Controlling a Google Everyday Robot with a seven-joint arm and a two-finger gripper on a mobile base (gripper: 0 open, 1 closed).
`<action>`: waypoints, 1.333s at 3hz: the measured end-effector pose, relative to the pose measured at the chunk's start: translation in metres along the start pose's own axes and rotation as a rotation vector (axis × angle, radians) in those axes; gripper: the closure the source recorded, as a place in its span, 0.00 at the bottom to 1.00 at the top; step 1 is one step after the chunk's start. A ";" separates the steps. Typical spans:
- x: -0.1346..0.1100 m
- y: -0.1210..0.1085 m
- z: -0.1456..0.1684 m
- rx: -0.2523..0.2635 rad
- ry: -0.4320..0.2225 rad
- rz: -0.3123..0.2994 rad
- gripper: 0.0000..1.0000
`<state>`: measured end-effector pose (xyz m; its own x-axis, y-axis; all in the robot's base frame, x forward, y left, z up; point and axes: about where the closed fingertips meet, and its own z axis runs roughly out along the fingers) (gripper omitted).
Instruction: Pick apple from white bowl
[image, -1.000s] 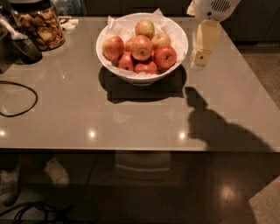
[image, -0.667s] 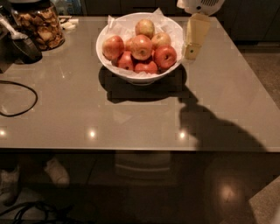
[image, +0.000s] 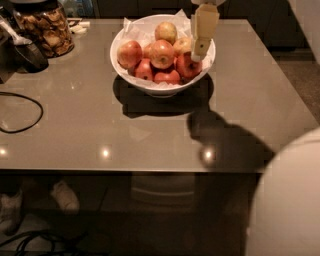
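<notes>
The white bowl (image: 131, 80) stands at the back middle of the table, lined with crinkled white paper and holding several apples. The apple (image: 162, 53), large and orange-red with yellow streaks, lies near the middle of the pile. A paler yellow-green apple (image: 166, 31) sits behind it and smaller deep-red apples (image: 168, 76) lie in front. My gripper (image: 200, 50) hangs down from the top edge over the right side of the bowl, its cream tip just above a red apple (image: 186, 67) by the rim, to the right of the apple.
A glass jar of snacks (image: 46, 29) stands at the back left, with a dark scoop-like object (image: 29, 54) beside it. A black cable (image: 22, 114) loops on the left of the table (image: 150, 135). My pale body (image: 287, 200) fills the lower right corner.
My gripper has moved left, from beside the bowl's right rim to over the bowl's right side. The apples have not moved.
</notes>
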<state>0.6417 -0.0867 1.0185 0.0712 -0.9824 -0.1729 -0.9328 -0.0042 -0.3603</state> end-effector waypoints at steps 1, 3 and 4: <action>-0.010 -0.015 0.005 0.006 0.002 -0.023 0.00; -0.022 -0.035 0.019 0.006 0.012 -0.046 0.00; -0.027 -0.043 0.029 0.003 0.015 -0.051 0.11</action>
<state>0.6898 -0.0549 1.0124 0.1129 -0.9837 -0.1403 -0.9272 -0.0536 -0.3707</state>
